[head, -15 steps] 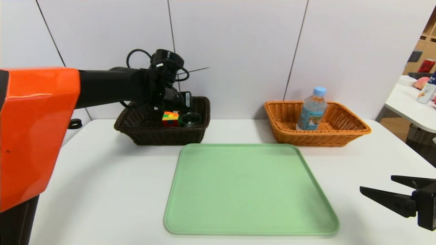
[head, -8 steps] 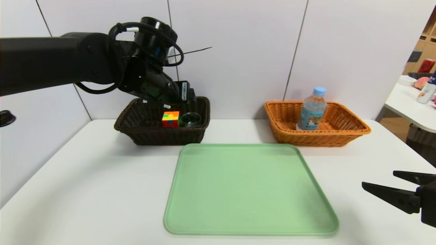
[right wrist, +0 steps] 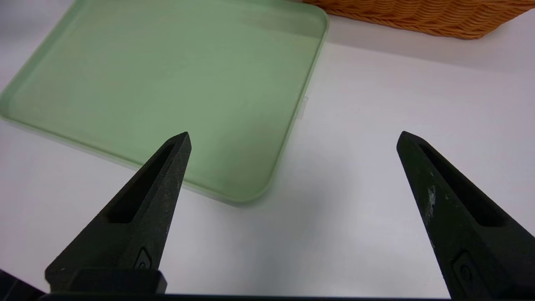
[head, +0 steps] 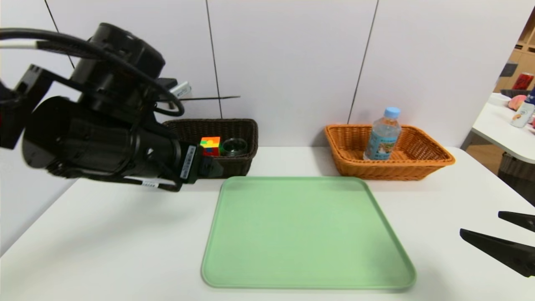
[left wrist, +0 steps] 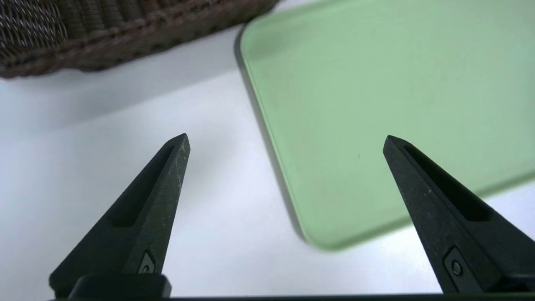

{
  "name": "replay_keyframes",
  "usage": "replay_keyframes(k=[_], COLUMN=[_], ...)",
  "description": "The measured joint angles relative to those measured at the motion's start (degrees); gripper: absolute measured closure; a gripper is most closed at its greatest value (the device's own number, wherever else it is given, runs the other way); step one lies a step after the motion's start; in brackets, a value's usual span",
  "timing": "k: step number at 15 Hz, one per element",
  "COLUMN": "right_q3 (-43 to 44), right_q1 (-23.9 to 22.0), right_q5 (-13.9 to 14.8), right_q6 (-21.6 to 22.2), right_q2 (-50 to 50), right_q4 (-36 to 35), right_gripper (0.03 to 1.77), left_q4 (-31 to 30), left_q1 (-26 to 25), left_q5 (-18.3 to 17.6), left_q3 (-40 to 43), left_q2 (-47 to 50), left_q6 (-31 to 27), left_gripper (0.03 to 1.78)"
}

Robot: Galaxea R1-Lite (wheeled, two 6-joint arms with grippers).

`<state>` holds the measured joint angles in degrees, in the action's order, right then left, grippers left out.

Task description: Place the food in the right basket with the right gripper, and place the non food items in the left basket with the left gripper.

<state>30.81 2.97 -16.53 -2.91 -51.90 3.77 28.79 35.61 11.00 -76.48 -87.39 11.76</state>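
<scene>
We see the left gripper hanging with jaws spread in front of the dark basket, at left of the head view.

Its arm reaches in from the left edge, wrist angled down toward the center; we see nothing between the fingers. The right gripper waits at the lower right edge, jaws also wide apart, pointing toward the green tray at lower center. We find a colorful cube and a round clear object in the dark basket, left of center, and a bottle leaning in the orange basket, right of center.
</scene>
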Motion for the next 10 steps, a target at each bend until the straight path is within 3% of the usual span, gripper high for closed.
replay_keyframes(k=[5,10], right_q3=[-0.07,1.11], right_q1=[0.94,4.10], right_q5=[-0.37,-0.50], right_q6=[-0.37,-0.48], right_q2=[5.07,12.92], right_q4=[5.88,14.81], right_gripper=[0.10,0.10], left_q4=[-0.20,0.20], left_q1=[3.33,-0.77], left_q5=[0.11,0.18], left_q3=[16.94,27.72], left_q2=[13.86,27.48], left_q6=[-1.13,-1.24], left_gripper=[0.14,0.12])
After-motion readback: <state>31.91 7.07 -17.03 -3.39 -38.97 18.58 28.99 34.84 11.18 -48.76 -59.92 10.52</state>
